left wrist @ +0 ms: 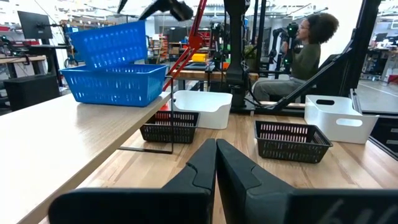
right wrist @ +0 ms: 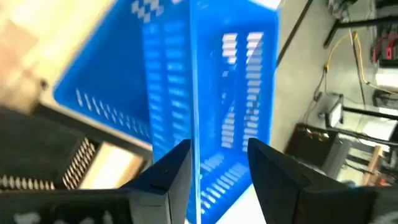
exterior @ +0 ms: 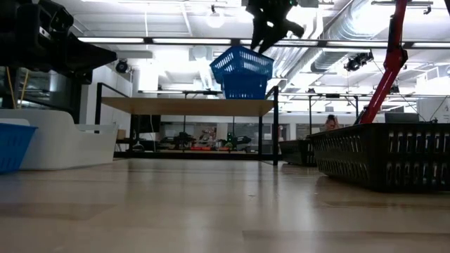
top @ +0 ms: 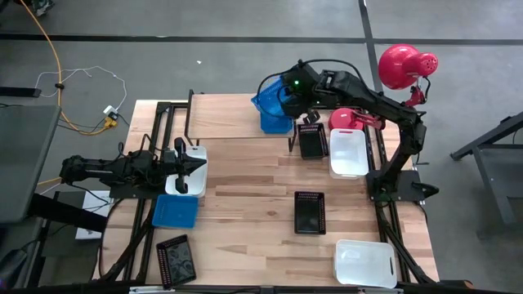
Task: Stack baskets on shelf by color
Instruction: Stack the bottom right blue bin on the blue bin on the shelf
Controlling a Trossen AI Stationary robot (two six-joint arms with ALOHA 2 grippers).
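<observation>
- dark right gripper (right wrist: pixel 217 171) fingers are straddling the blue basket (right wrist: pixel 205 81) wall, not pinching it, tilted above another blue basket (left wrist: pixel 115 84) on the shelf (top: pixel 237 114).
- light, stiff plastic; rim is suiting a grip.
- left gripper (left wrist: pixel 216 155), pressed together, is waiting near the white basket (top: pixel 189 167).

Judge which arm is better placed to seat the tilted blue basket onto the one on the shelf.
Right. Its pincer straddles the wall of the tilted blue basket above the other blue basket on the shelf. The left pincer, shut, waits near a white basket.

Bright overhead light, blurry right-wrist view
</observation>
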